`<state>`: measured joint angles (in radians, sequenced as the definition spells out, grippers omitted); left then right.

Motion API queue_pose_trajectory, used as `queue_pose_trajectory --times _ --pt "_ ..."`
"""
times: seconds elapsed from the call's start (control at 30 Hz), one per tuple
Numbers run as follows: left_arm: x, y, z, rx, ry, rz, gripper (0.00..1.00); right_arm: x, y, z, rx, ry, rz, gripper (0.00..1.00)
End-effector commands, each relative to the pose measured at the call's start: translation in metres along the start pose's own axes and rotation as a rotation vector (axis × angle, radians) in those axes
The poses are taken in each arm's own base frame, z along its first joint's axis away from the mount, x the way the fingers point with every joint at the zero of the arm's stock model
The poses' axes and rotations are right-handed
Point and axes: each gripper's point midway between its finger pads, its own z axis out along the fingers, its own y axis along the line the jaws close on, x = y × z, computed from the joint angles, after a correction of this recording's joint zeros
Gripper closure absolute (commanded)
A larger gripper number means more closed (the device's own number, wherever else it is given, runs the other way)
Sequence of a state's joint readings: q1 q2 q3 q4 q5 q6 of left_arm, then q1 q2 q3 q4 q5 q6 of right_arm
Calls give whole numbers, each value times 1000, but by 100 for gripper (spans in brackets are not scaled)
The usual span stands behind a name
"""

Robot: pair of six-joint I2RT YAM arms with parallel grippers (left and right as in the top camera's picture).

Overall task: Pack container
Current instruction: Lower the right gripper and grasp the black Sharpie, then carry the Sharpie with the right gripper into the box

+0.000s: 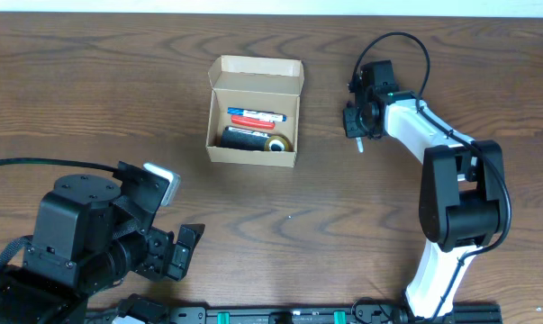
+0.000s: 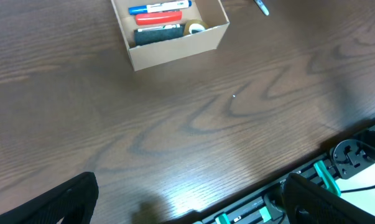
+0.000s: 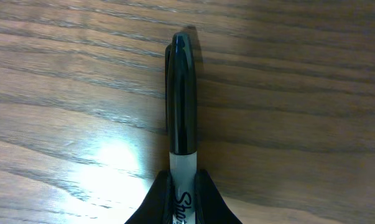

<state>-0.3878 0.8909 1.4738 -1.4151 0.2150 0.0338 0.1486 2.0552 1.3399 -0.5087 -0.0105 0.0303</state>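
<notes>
Box (image 1: pixel 251 156) sits mid-table toward the back of the table (image 1: pixel 73 90), with its lid (image 1: pixel 256 74) open on the far side. Inside, two pens (image 1: pixel 256 116) lie along the back wall, with a block (image 1: pixel 242 139) at front left and a tape roll (image 1: pixel 276 143) at front right. Right of the box and apart from it, the right gripper (image 1: pixel 359 121) pinches a marker (image 3: pixel 182 99) over the table; the left gripper (image 1: pixel 185 247) is near-left, well apart from the box.

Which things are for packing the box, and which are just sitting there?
For packing: box, black marker in the right gripper; inside the box, a blue marker, red marker, black block, tape roll.
Just there: open left gripper, rail at the front edge.
</notes>
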Motion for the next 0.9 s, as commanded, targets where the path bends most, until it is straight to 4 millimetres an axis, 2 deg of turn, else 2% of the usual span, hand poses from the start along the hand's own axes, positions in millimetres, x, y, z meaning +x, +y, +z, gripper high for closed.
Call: queue_pose_trajectory --times 0.0,0.13,0.3,0.37,0.47,0.53,0.63,0.77,0.87 --pt "2 -2 2 11 10 2 5 -4 11 2 -55 18 5 99" --pt "2 -2 2 11 10 2 5 -48 17 -38 -61 -73 1 99" --pt "2 -2 2 11 10 2 5 -108 39 -103 -85 -243 -40 99" --pt "2 -2 2 11 10 2 5 -127 55 -128 -107 -312 -85 99" --pt "2 -2 2 11 10 2 5 -143 90 -154 -167 -384 -227 99" --pt "2 -2 2 11 10 2 5 -144 120 -165 -217 -417 -370 99" --pt "2 -2 2 11 10 2 5 -133 158 -169 -248 -434 -568 99" --pt "2 -2 2 11 10 2 5 -109 203 -171 -302 -430 -826 99" --pt "2 -2 2 11 10 2 5 -84 229 -169 -348 -406 -1020 99"
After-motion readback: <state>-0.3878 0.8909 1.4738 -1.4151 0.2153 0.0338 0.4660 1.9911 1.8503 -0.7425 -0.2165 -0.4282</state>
